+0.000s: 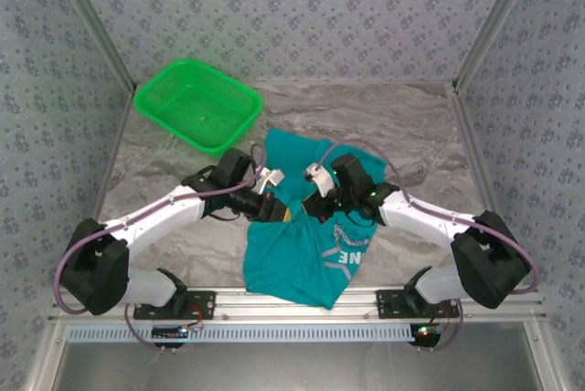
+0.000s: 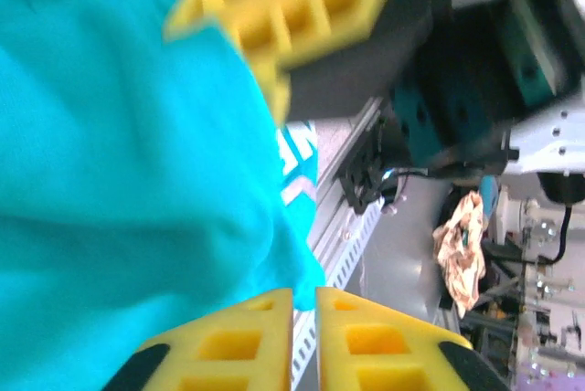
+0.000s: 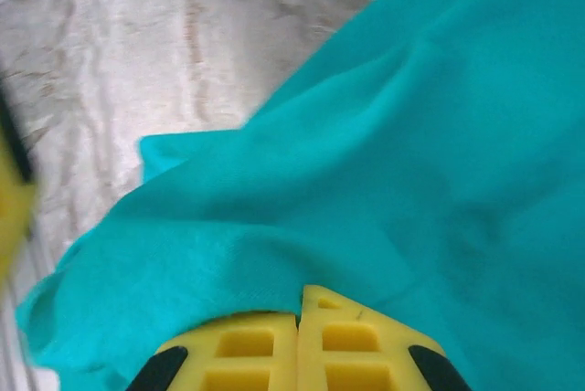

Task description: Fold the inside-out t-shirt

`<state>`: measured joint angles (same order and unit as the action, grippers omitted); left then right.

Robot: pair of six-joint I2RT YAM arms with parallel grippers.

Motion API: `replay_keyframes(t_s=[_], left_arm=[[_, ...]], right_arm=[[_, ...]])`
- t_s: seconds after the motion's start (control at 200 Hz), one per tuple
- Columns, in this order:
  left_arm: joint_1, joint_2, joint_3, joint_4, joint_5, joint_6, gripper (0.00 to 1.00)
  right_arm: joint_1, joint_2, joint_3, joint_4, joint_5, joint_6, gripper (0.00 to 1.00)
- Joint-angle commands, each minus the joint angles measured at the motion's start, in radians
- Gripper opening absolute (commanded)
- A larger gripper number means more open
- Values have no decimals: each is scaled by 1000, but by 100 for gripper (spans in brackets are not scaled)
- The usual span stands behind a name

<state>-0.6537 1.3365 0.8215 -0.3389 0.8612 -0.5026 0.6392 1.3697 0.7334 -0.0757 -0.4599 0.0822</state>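
Right claw (image 3: 298,322): its yellow fingers sit at the bottom of my right wrist view. They are closed to a hairline seam with the tips pressed into teal cloth. I cannot tell whether a fold is caught between them.
Left claw (image 2: 304,304): all but closed, with a thin slit between the fingers and no cloth in it. The cloth lies just beside the left-hand finger.
Claws together: in the overhead view they meet near the middle of the frame, over the upper part of the cloth. In my left wrist view a finger of the right claw looms at the top.
T-shirt (image 1: 297,254): it lies rumpled on the table (image 1: 411,126), lower centre of the overhead frame. Its bottom edge reaches the rail (image 1: 219,301) at the near side. White lettering (image 1: 352,254) shows on the lower right part, with grey stripes and some dark and pale print beside it.
Basket (image 1: 196,103): green mesh, upper left, apart from the cloth.
Step in hand: I judge this to be sorting and spreading the cloth. No clean fold is laid yet.
Next move calls for: a sure pinch on an edge or hem with each claw. Then I should draw them apart to flatten the cloth further up the frame, away from the rail.
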Motion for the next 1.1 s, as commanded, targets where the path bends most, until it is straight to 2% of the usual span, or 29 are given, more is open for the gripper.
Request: replay_keyframes(t_s=[0.0, 0.09, 0.2, 0.27, 0.335, 0.435, 0.505, 0.605, 0.665, 0.71, 0.81, 0.89, 0.929, 0.979, 1.049, 1.094], left_arm=[[7, 44, 17, -11, 88, 42, 23], [6, 90, 39, -27, 47, 63, 40], [3, 103, 48, -38, -54, 70, 49], [-6, 102, 47, -28, -99, 73, 53], [-28, 108, 69, -47, -192, 88, 56], [-79, 149, 137, -88, -323, 141, 58], [-94, 190, 178, -78, -352, 157, 59], [-95, 252, 215, -36, -386, 156, 59], [-96, 290, 237, -29, -408, 164, 56], [-95, 317, 249, -29, -398, 176, 50], [-91, 332, 244, -13, -324, 188, 15], [-76, 291, 196, 32, -210, 177, 0], [-66, 257, 163, 60, -162, 157, 0], [-46, 227, 120, 98, -59, 120, 0], [-35, 207, 73, 152, 85, 64, 0], [-39, 208, 59, 156, 136, 41, 0]], right_arm=[[-69, -4, -28, -69, -2, -8, 0], [-88, 0, -39, -97, 50, 17, 0], [-88, -1, -46, -111, -2, 16, 0], [-88, -27, -54, -112, -16, 30, 0], [-89, -61, -66, -106, -38, 37, 0], [-92, -112, -98, -51, -173, 33, 0], [-88, -141, -112, -37, -232, 24, 0], [-87, -159, -113, -67, -211, -5, 0], [-97, -158, -117, -71, -205, -1, 0], [-109, -162, -126, -58, -211, 9, 0], [-130, -185, -152, -27, -195, 33, 0], [-154, -191, -152, -53, -91, 49, 1], [-167, -186, -151, -69, -22, 55, 4], [-172, -173, -139, -84, 73, 57, 10], [-169, -141, -126, -79, 158, 50, 12], [-161, -115, -113, -71, 198, 60, 20]])
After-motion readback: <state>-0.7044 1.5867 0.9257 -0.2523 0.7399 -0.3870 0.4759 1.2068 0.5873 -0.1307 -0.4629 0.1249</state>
